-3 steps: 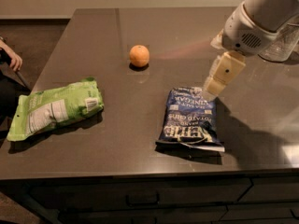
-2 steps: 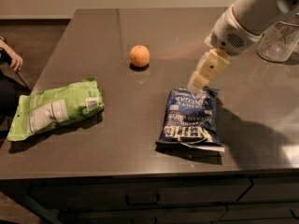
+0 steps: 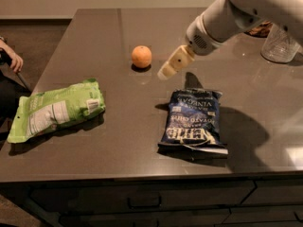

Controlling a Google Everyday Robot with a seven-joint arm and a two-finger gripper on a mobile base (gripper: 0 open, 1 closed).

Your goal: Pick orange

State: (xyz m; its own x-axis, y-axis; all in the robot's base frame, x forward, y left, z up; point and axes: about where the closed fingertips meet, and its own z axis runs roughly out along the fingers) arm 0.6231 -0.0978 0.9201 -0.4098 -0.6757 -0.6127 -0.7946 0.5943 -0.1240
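The orange (image 3: pixel 141 56) is a small round fruit lying on the dark table (image 3: pixel 123 126) toward the back middle. My gripper (image 3: pixel 166 72) hangs above the table just to the right of the orange and a little nearer the camera, a short gap away from it. The white arm reaches in from the upper right. The gripper holds nothing that I can see.
A green chip bag (image 3: pixel 54 109) lies at the front left. A dark blue chip bag (image 3: pixel 194 122) lies at the front middle, below the gripper. A clear glass container (image 3: pixel 280 44) stands at the back right. A person's hand (image 3: pixel 10 58) shows at the left edge.
The arm has swung left, carrying the gripper from above the blue bag's top edge to just right of the orange.
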